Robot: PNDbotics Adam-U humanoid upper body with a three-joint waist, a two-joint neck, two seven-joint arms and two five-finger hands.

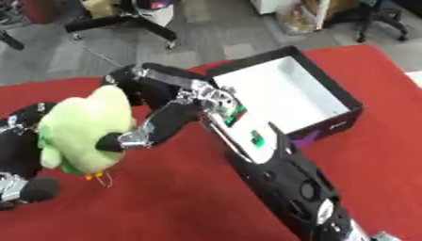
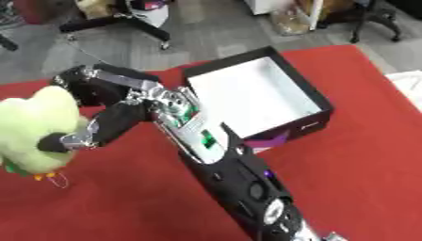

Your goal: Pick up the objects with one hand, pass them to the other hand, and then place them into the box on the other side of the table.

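A light green plush toy (image 1: pixel 82 127) with a small orange tag hangs above the red table at the left. My left hand (image 1: pixel 18 150) holds it from the left side, its black fingers curled round the toy's back and bottom. My right hand (image 1: pixel 161 94) reaches across from the lower right; its fingers reach behind the toy and its thumb (image 1: pixel 115 141) presses on the toy's front. Behind the right forearm, at the upper right, stands the black box (image 1: pixel 284 92) with a white inside, open and with nothing in it.
The red cloth (image 1: pixel 165 202) covers the table. A purple print marks the box's near outer side. Beyond the far table edge are grey floor and a chair base (image 1: pixel 124 21). Something white (image 2: pixel 408 80) shows at the right edge.
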